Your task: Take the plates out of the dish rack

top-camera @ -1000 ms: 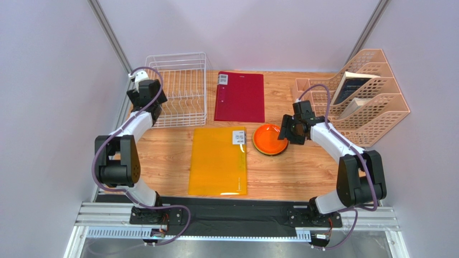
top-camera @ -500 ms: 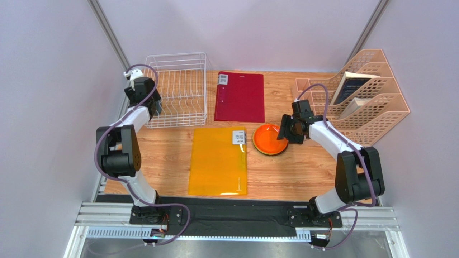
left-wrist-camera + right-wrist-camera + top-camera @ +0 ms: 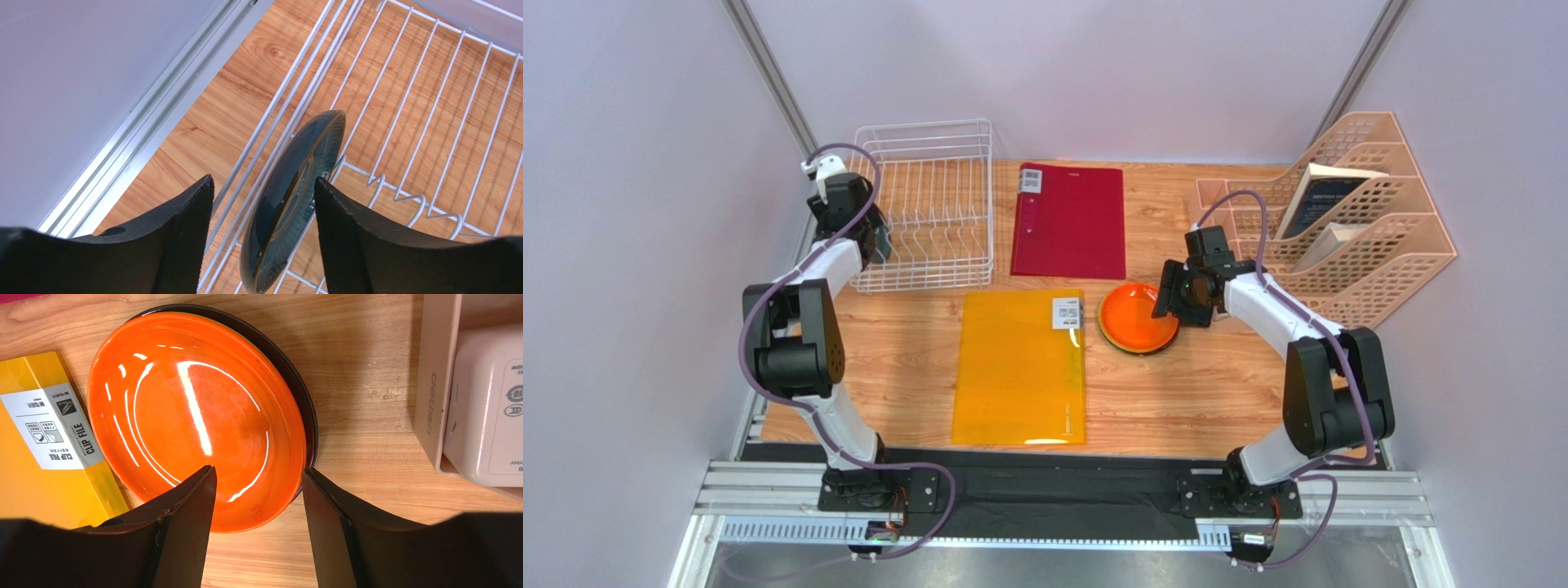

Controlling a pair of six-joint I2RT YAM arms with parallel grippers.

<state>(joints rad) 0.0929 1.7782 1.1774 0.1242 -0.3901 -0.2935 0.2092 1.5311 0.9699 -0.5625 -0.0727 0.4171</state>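
Two plates clearly in view. Standing on edge at the left wall of the white wire dish rack point(image 3: 990, 196), a dark teal-grey plate point(image 3: 288, 196), leaning along the wires. Straddling it, the left gripper point(image 3: 263, 184), spread apart, one black finger on either side, a clear gap on the outer side, the inner finger close against the plate; not clenched. Well to the right of the dish rack and nearer the arms, flat on the wooden counter point(image 3: 1210, 392), an orange plate point(image 3: 190, 416), stacked on a darker plate point(image 3: 304, 398) with only a thin rim showing. Hovering over the orange plate's edge, the right gripper point(image 3: 258, 471), released, fingers wide, holding nothing. Between the dish rack and the orange plate, a yellow folder point(image 3: 1020, 368); directly right of the dish rack, a red folder point(image 3: 1069, 221).
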